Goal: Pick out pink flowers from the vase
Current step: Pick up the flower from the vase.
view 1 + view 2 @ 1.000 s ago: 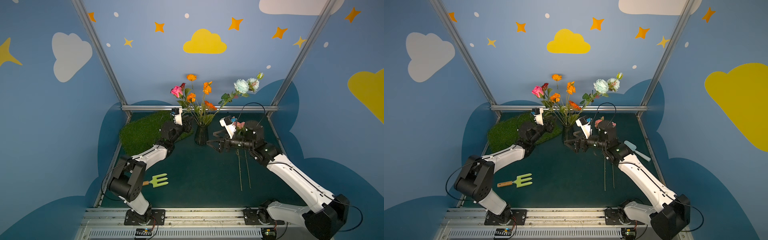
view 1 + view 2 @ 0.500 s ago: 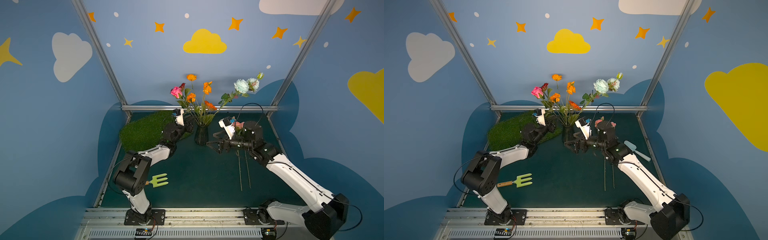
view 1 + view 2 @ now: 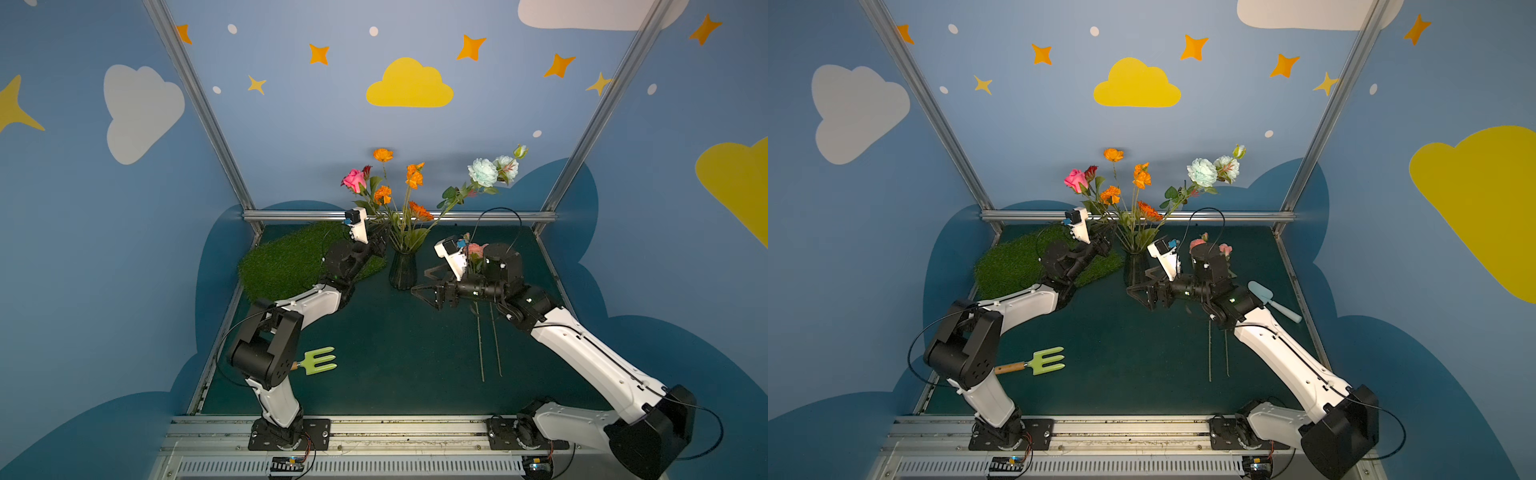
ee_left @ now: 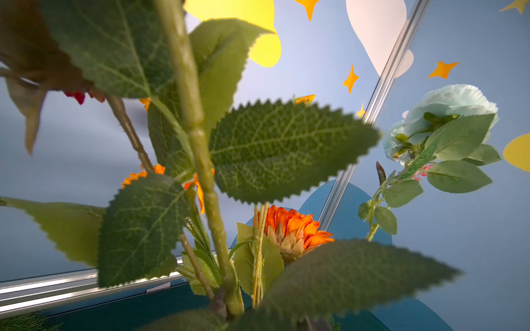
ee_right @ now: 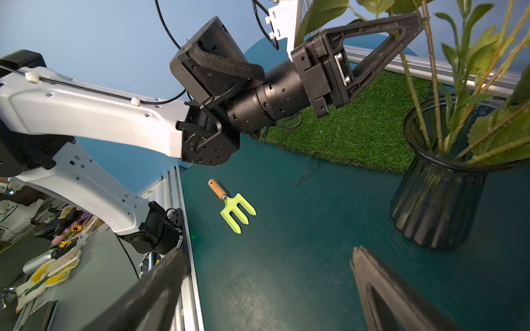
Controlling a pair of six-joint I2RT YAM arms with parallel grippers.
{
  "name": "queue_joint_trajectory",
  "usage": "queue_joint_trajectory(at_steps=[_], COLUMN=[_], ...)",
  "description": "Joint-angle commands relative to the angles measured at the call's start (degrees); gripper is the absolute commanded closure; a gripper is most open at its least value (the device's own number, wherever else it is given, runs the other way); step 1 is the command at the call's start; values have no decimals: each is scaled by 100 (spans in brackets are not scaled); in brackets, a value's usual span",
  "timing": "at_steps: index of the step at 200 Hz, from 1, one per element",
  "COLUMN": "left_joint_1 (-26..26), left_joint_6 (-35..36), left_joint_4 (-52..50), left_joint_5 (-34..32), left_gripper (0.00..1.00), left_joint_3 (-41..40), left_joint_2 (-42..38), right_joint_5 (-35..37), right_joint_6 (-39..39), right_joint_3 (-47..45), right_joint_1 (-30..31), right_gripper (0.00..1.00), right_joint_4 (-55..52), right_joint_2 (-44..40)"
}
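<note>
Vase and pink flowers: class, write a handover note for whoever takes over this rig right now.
Left gripper: at the stems above the vase; grip unclear.
Right gripper: open, empty, beside the vase.
Done: two pink flowers lie on the table, out of the vase.
Left: magenta rose, in the vase; pull it out.

No legible text, label, brand, number or sign anywhere I look. My arms' white and black housings carry no readable marking. The walls around me show only painted clouds, stars and dots, no lettering. The clutter outside the cell, seen from my right wrist, is too small and blurred to read anything.
</note>
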Motion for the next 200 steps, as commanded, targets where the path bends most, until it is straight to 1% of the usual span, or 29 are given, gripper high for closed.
queue_joint_trajectory(at_steps=[1, 21, 62, 105, 143, 167, 200], left_joint_1=[28, 28, 29, 26, -43, -196, -399], left_joint_6=[18, 3, 63, 131, 327, 765, 1293], left_joint_4=[69, 75, 23, 14, -118, -510, -1102], left_joint_5=[-26, -14, 92, 210, 300, 338, 233], left_gripper=[64, 67, 82, 94, 97, 97, 98], left_joint_3=[127, 118, 116, 113, 165, 294, 471], left_joint_2=[121, 112, 7, -58, -141, -253, -422], right_joint_5=[-8, -9, -10, 15, 112, 254, 288], right_joint_6=[-61, -84, -98, -123, -185, -141, -109], right_joint_3=[185, 218, 265, 299, 332, 287, 296], right_joint_1=[55, 88, 150, 256, 325, 339, 335], right_gripper=[7, 7, 7, 7, 7, 7, 7], right_joint_4=[-82, -108, -109, -119, -190, -126, -115], right_joint_2=[76, 100, 182, 266, 273, 199, 166])
